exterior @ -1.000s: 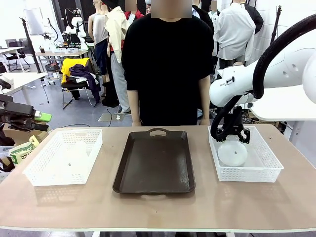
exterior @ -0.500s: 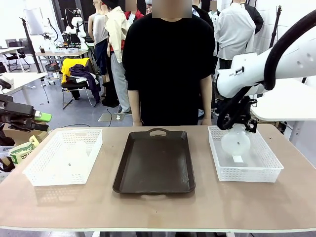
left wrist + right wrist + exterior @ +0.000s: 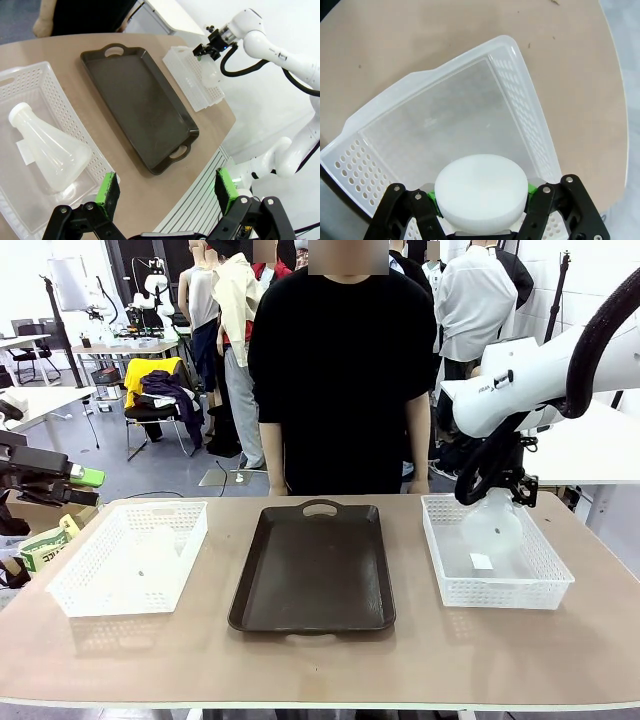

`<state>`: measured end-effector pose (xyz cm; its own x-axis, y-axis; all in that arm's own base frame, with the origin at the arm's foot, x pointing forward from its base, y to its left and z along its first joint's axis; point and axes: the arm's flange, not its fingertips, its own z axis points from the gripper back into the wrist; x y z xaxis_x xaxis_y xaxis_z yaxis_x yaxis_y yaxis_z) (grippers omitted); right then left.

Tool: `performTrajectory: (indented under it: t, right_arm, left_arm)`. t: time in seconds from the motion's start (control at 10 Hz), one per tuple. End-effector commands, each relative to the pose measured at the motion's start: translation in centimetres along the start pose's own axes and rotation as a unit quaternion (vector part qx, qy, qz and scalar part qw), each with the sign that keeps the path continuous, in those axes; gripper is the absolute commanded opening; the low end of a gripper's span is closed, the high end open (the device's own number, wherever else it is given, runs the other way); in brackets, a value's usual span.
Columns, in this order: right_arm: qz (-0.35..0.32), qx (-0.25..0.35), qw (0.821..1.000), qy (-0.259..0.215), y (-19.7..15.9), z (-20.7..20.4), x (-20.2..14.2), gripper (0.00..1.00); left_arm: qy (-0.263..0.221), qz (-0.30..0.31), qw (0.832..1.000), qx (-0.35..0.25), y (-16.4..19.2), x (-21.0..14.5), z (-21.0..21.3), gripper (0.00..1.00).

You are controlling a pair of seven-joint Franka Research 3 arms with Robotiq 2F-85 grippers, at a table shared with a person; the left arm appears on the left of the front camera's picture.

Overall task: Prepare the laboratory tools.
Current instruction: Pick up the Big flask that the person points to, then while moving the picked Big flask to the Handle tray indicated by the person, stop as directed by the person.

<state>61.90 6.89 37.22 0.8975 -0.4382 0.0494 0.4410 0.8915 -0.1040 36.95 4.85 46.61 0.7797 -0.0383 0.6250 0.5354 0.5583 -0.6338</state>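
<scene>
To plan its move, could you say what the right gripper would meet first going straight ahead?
Probably the white basket floor, touched first by the flask in the right gripper; depth unclear.

Both arms are glossy white, rounded shells. The right arm [image 3: 530, 380] carries a ribbed black cable [image 3: 600, 318] and small dark lettering. The left gripper [image 3: 166, 192] and right gripper [image 3: 482, 195] are black linked bars with silver screws [image 3: 396, 188] and bright green pads [image 3: 108, 191].

Milky flask [image 3: 492, 527] hangs above right basket [image 3: 505, 593]; second flask [image 3: 50, 155] lies sideways in left basket [image 3: 26, 75].
</scene>
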Motion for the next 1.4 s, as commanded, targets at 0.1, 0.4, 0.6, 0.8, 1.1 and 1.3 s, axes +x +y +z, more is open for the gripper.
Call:
performTrajectory:
  t: [0.1, 0.4, 0.6, 0.8, 1.1, 1.3]
  right_arm:
    - [-0.002, 0.002, 1.000, -0.003, -0.05, 0.32, 0.23, 0.00]
    - [-0.002, 0.002, 1.000, -0.003, -0.05, 0.32, 0.23, 0.00]
    - [-0.002, 0.002, 1.000, -0.003, -0.05, 0.32, 0.23, 0.00]
    - [-0.002, 0.002, 1.000, -0.003, -0.05, 0.32, 0.23, 0.00]
    - [-0.002, 0.002, 1.000, -0.003, -0.05, 0.32, 0.23, 0.00]
    - [-0.002, 0.002, 1.000, -0.003, -0.05, 0.32, 0.23, 0.00]
  left_arm:
    - [-0.012, -0.010, 1.000, -0.008, 0.24, -0.06, -0.14, 1.00]
    - [-0.012, -0.010, 1.000, -0.008, 0.24, -0.06, -0.14, 1.00]
    - [-0.012, -0.010, 1.000, -0.008, 0.24, -0.06, -0.14, 1.00]
    - [-0.012, -0.010, 1.000, -0.008, 0.24, -0.06, -0.14, 1.00]
    - [-0.012, -0.010, 1.000, -0.008, 0.24, -0.06, -0.14, 1.00]
    - [-0.012, -0.010, 1.000, -0.008, 0.24, -0.06, -0.14, 1.00]
